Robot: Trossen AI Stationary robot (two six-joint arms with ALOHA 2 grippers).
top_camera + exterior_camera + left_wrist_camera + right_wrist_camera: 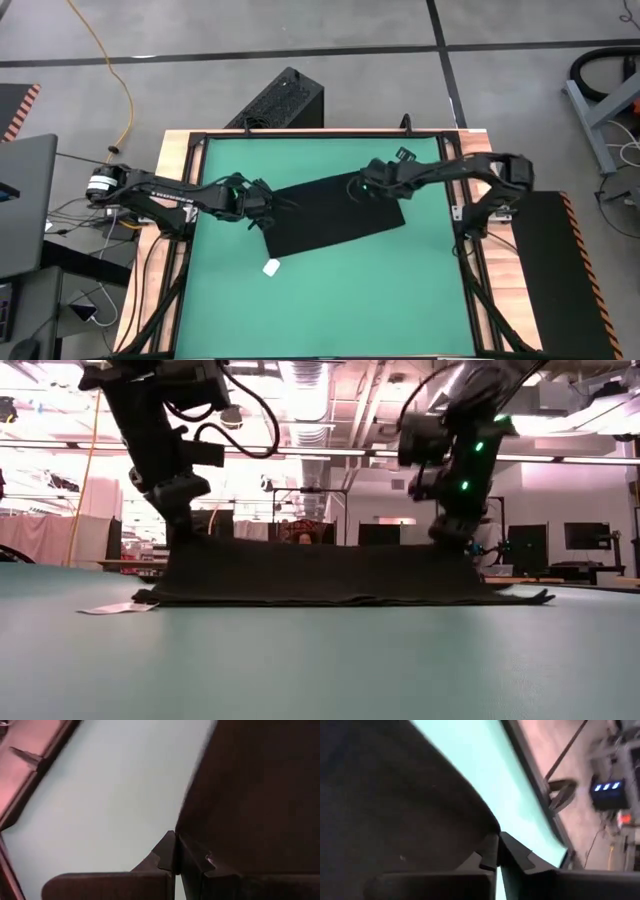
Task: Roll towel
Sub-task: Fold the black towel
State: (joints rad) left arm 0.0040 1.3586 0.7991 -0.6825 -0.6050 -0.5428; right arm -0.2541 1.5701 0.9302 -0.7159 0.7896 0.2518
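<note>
Towel pinched at both far corners

Your left gripper [268, 198] and right gripper [362, 183] are each clenching a corner of the black towel [335, 215], which is lying mid-mat on the green table [330, 300], its white tag [271, 267] trailing nearest you.

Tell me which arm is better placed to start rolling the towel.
Neither clearly, I'd judge. The left gripper is shut on the towel at one far corner and the right gripper on the other, both lifting that edge, so they should roll together.
</note>
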